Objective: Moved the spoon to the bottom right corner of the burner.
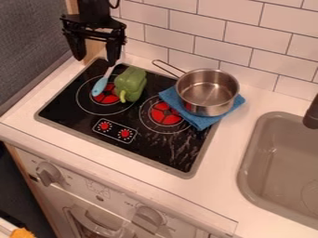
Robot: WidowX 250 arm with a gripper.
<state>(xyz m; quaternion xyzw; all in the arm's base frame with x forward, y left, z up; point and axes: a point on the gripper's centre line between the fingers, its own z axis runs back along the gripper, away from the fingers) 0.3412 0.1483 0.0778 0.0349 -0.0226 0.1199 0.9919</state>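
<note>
The blue spoon (99, 87) lies near the spread fingers (114, 50), bowl (110, 72) toward them.

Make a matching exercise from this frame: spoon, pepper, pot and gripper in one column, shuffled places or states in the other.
1. Spoon
2. Pepper
3. Pot
4. Gripper

A. On a blue cloth
B. Open, at the view's upper left
C. Light blue handle end on the left burner
D. Green, stem toward the camera

Pairs: 1-C, 2-D, 3-A, 4-B
</note>
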